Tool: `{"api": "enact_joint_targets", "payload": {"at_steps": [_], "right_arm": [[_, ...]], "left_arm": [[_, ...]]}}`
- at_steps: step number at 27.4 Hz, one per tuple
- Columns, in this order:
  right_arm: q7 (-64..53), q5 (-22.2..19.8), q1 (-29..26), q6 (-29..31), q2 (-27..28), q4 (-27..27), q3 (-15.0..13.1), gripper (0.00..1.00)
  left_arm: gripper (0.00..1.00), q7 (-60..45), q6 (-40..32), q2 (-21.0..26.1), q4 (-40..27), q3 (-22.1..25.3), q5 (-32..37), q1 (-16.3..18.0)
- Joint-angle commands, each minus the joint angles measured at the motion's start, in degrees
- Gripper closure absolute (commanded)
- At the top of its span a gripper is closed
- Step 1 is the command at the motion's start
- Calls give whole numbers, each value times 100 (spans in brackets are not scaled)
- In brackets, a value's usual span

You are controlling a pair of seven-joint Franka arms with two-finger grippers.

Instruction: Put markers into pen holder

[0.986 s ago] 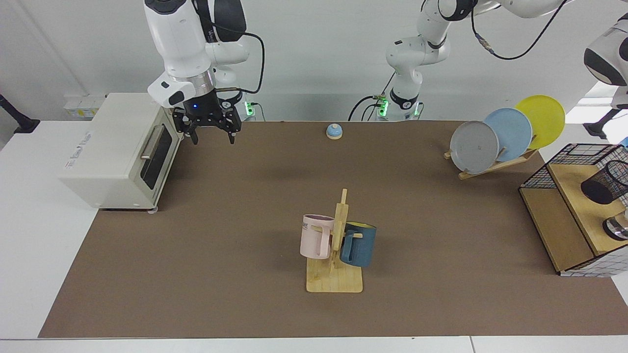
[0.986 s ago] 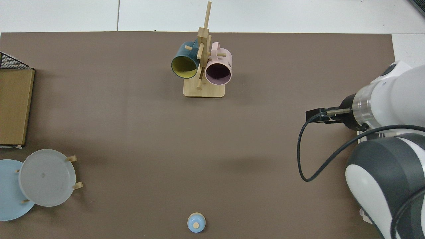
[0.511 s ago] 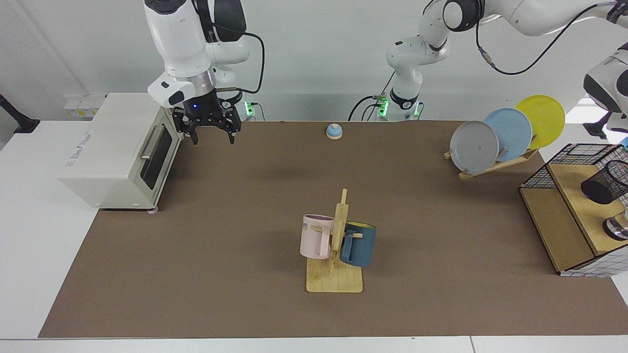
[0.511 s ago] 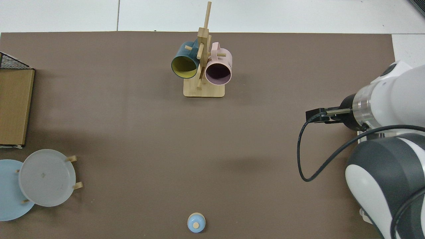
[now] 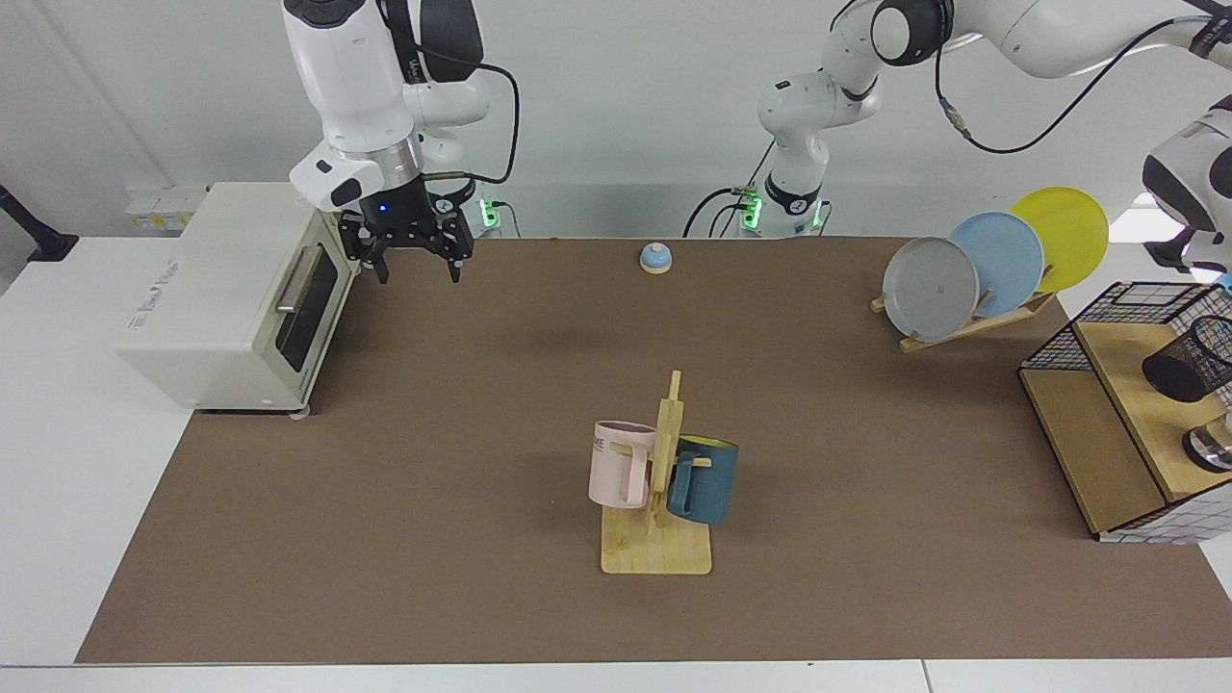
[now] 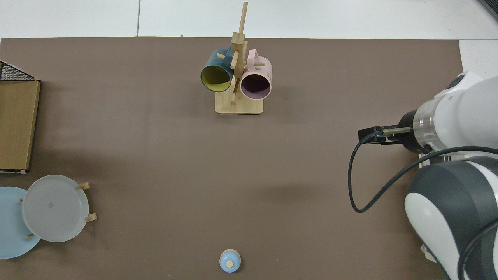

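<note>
Right gripper [image 5: 412, 258] hangs released, empty, beside toaster oven [image 5: 231, 294], parked clear. Left gripper off-frame past shelf edge; can't tell its state. Pen holder [image 5: 1186, 361] on shelf; no marker visible.

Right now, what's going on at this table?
The right gripper hangs open and empty beside the toaster oven; that arm waits. The left arm reaches out over the wooden shelf, where the pen holder sits; its gripper is out of view. No marker is visible, so nothing shows as placed yet.
</note>
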Motion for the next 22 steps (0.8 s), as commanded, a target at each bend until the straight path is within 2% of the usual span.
{"api": "enact_joint_targets", "payload": {"at_steps": [1,22], "right_arm": [[-139,56,-78,-67,-35,22,41,0],[-139,56,-87,-67,-44,22,41,0]], "left_arm": [[100,-84,94,-72,-227,-45,-178,62],[100,-101,85,-459,-1009,-63,-433,1]]}}
